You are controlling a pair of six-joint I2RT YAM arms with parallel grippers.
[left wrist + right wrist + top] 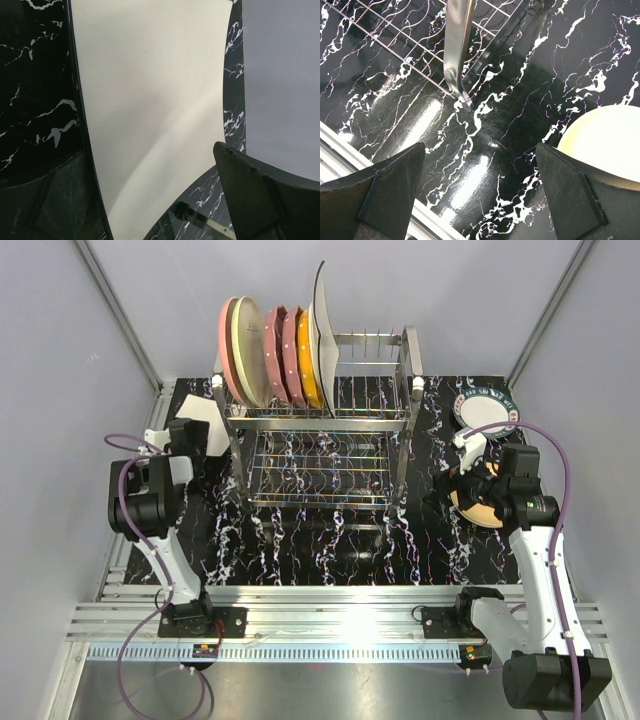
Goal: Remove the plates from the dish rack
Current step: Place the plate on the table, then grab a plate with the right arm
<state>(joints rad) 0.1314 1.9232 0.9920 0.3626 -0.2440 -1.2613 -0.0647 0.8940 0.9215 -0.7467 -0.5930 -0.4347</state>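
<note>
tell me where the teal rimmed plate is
In the top view, the teal-rimmed plate lies flat at the far right of the table, right of the rack and just beyond the tan plate.

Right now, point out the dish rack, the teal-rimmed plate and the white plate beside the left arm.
dish rack point(320, 455), top external view, lower wire shelf.
teal-rimmed plate point(489, 405), top external view, white centre.
white plate point(150, 100), left wrist view, flat middle.

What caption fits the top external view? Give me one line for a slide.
Standing plates fill the dish rack's left end; a white plate, tan plate and teal-rimmed plate lie on the table.
</note>
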